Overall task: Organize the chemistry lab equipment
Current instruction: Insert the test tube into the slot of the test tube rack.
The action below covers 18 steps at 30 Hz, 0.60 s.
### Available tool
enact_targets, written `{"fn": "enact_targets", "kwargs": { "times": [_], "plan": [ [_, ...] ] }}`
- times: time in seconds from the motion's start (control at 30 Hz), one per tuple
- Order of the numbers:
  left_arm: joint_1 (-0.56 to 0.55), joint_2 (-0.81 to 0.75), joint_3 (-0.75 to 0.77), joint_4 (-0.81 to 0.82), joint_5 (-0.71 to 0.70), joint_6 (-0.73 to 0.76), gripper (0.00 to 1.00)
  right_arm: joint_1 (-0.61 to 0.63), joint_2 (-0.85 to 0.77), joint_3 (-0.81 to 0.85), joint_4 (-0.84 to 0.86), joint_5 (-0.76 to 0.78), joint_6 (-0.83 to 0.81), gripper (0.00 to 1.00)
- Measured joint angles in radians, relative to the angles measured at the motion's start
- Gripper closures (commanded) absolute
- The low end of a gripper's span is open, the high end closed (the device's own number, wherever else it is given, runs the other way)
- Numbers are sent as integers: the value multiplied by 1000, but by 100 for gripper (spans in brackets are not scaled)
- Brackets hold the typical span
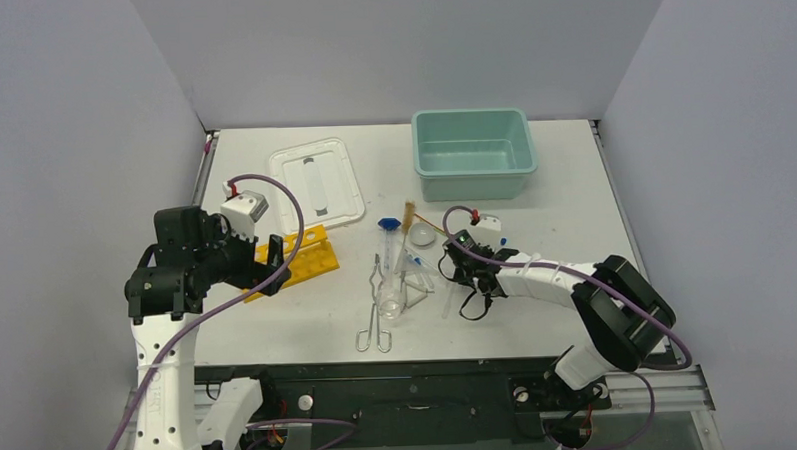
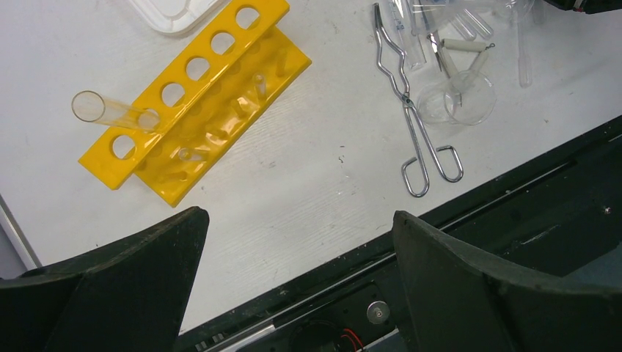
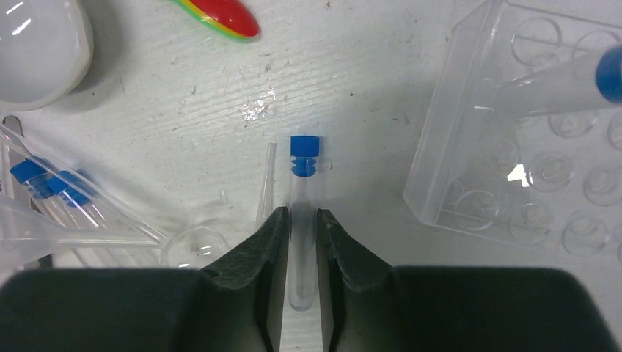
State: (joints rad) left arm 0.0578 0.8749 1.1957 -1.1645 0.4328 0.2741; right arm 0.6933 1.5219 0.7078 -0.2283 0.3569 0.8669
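The right gripper (image 3: 301,214) pinches the blue-capped vial (image 3: 303,183) mid-body, apparently lying on the surface (image 3: 352,66). Light, slick and brittle, it wants gentle pressure below the cap; the left gripper (image 2: 297,216) hangs spread.

A white flat table (image 1: 308,323) sits in the middle. A plain pale grey back wall (image 1: 398,45) stands behind the table. A grey left wall (image 1: 62,147) and a grey right wall (image 1: 736,123) stand beside it. A black metal frame (image 1: 420,386) runs along the table's near edge. The light is soft and even.
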Motion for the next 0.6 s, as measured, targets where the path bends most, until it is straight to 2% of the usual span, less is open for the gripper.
{"fn": "enact_targets", "kwargs": {
  "times": [0.03,0.1,0.3,0.6],
  "plan": [
    [0,0,0,0,0,0,4,2,1,0,0,0,1,95],
    [0,-1,0,-1,1,0,3,2,1,1,-1,1,5,100],
    [0,0,0,0,31,-2,4,34,-23,19,-26,9,6,100],
    [0,16,21,2,122,-13,3,219,-314,118,-2,91,-10,100]
  ]
}}
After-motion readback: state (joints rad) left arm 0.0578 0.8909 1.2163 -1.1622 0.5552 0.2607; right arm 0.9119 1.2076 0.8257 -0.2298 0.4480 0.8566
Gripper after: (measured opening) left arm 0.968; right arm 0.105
